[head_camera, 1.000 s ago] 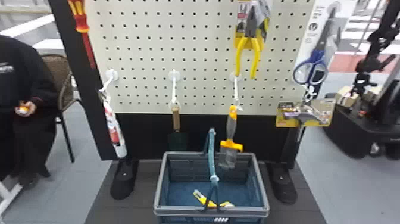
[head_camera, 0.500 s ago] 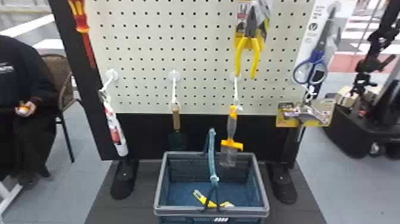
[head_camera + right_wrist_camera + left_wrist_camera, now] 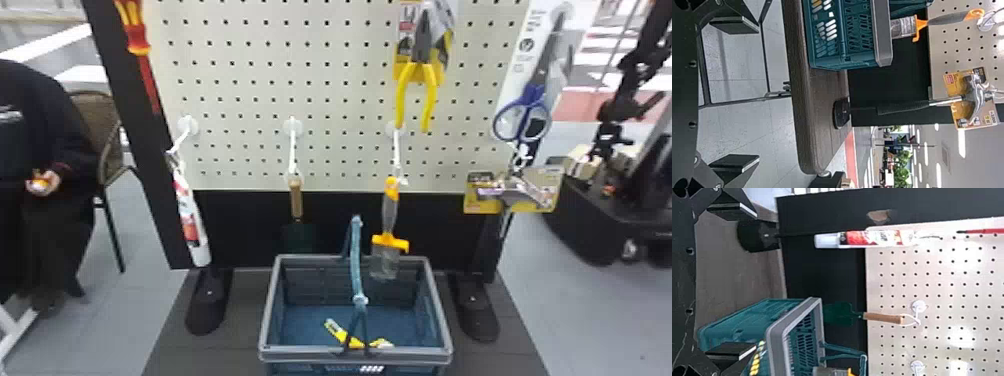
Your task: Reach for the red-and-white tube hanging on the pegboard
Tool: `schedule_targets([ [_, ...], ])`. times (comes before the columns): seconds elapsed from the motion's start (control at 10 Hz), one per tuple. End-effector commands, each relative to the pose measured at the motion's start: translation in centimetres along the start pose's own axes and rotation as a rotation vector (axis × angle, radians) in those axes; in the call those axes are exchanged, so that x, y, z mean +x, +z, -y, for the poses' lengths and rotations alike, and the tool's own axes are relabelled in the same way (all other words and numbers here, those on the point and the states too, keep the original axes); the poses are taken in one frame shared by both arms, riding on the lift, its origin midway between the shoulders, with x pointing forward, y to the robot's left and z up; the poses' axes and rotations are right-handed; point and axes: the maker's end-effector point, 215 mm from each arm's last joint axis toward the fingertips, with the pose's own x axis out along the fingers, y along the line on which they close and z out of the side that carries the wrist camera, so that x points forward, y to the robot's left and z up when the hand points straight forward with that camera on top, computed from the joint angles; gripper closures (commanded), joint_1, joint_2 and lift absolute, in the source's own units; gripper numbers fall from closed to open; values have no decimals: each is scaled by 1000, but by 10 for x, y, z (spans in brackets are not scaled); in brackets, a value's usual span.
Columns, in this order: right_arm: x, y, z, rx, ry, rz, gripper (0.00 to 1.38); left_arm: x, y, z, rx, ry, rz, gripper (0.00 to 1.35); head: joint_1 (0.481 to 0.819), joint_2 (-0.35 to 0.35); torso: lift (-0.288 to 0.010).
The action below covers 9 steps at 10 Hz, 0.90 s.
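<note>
Red-and-white tube: at the left of the scene; hangs by its upper end from a white hook at the pegboard's lower left; white cap downward, body slightly tilted; cap end above a black foot of the stand
Left gripper: open, its two flat fingers spread well apart; tube farther off, apart from them
Right gripper: also open, fingers well apart; right end of the table beyond
Pegboard: pale, on the far side, rising behind the basket; black panel below its lower edge
Basket: grey rim, blue-green sides; stands near, about mid-scene, on the dark table; yellow item inside
Trowel: wooden handle up, dark green blade down; hangs right of the tube, beyond the basket
Orange-and-grey tool: hangs upright, farther right than the trowel; lower end over the basket's far side
Pliers: upper right of the board, yellow handles down
Scissors: far right, blue handles down; hammer on a yellow card below them
Screwdriver: upper left, red and yellow, above the tube
</note>
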Motion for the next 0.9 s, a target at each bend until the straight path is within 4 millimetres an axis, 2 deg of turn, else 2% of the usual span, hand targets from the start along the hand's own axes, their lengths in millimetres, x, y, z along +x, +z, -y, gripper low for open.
schedule_targets([
  [0.0,0,0,0,0,2,0,137,22,15,-26,42,14,21,136,549,0,-100],
  [0.3,-2,-2,-2,0,7,-5,137,52,31,-70,81,28,15,136,549,0,-100],
  [0.6,-1,-1,-4,1,13,-2,137,96,67,-96,118,9,62,136,549,0,-100],
  [0.8,-2,-2,-5,1,21,-5,137,120,78,-117,138,-12,38,136,549,0,-100],
])
